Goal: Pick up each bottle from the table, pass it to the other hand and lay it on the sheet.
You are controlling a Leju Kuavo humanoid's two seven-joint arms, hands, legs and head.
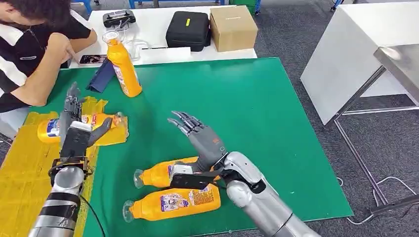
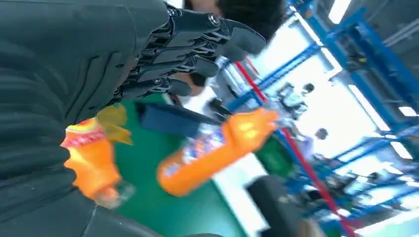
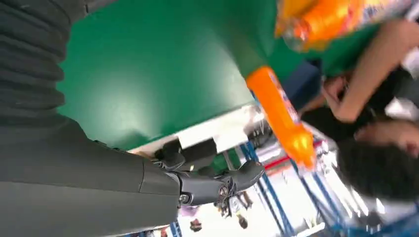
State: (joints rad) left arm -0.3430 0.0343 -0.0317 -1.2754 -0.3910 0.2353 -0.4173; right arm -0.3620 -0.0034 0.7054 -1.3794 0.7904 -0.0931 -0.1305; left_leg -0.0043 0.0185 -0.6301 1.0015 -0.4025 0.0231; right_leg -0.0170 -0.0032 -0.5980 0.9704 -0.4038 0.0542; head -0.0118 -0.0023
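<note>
One orange bottle (image 1: 86, 124) lies on the yellow sheet (image 1: 22, 173) at the left; my left hand (image 1: 74, 123) hovers over it, fingers spread, holding nothing. Two orange bottles lie on the green mat near me: one (image 1: 160, 173) partly behind my right wrist, the other (image 1: 175, 201) closer to the front edge. My right hand (image 1: 200, 136) is raised above them, fingers apart and empty. A fourth orange bottle (image 1: 122, 64) (image 2: 212, 148) (image 3: 281, 113) stands upright at the mat's far left. The left wrist view also shows the sheet's bottle (image 2: 94, 163).
A person (image 1: 34, 49) leans on the table's far left corner beside a dark blue folder (image 1: 102, 76). A black case (image 1: 188, 29) and a cardboard box (image 1: 233, 27) sit on the white table behind. A white table (image 1: 356, 54) stands to the right.
</note>
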